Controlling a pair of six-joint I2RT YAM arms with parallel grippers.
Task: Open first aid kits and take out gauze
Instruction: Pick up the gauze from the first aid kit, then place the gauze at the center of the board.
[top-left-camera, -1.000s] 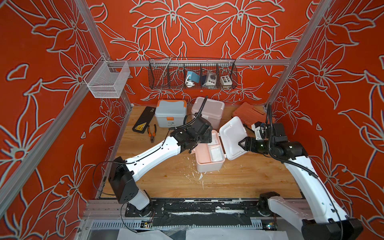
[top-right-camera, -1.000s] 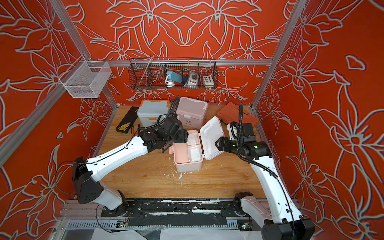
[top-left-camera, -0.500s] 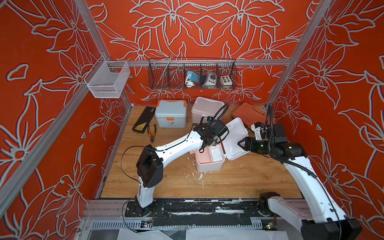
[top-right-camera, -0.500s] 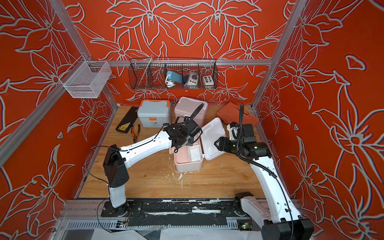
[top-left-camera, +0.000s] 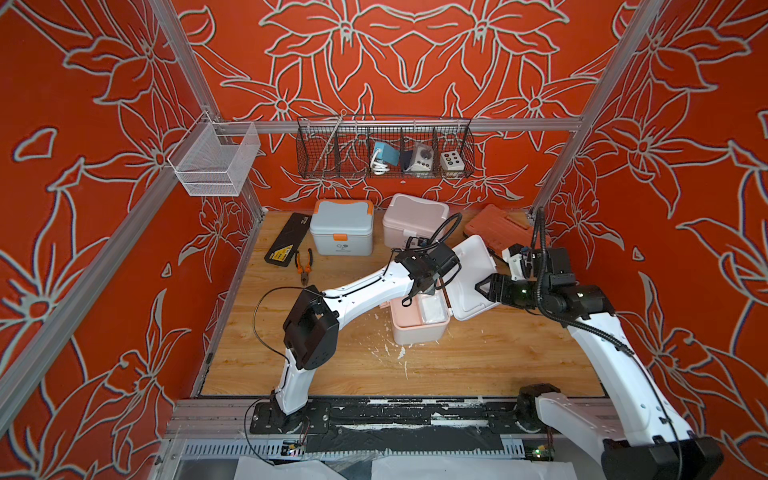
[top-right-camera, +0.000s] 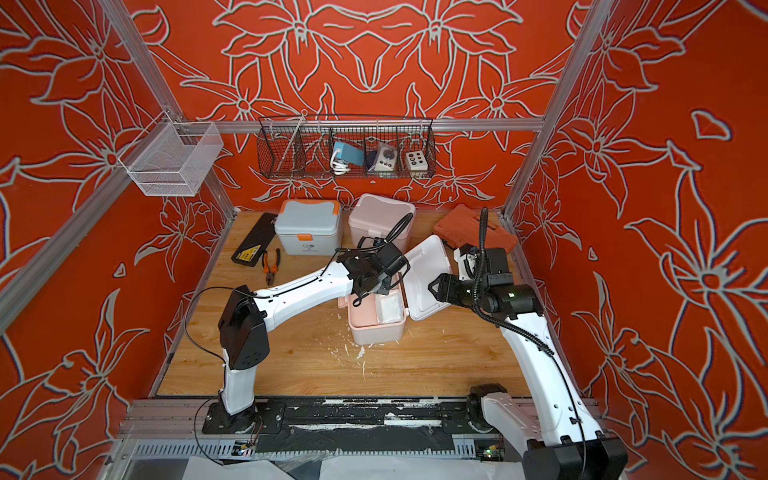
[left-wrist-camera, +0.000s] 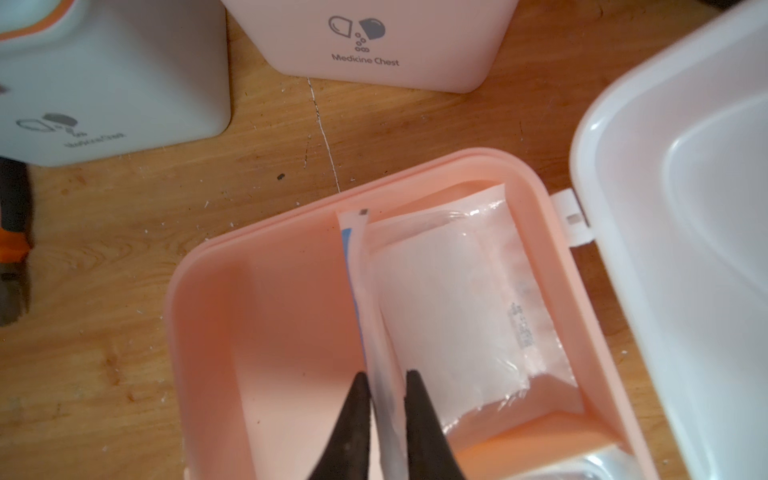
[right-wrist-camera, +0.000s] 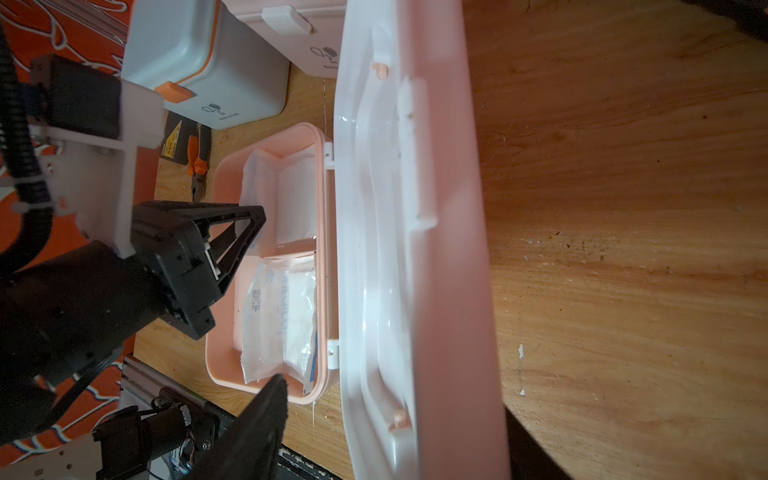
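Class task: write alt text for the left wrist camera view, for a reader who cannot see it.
The left tool pinches a gauze packet standing on edge inside the open peach kit, beside a second packet. The kit's white lid is swung open, and a pink kit and a blue-grey kit stand nearby on the wooden table.

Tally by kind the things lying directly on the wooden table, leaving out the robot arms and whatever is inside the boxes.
First aid kits: 3
Flat cases: 2
Pliers: 1
Total: 6
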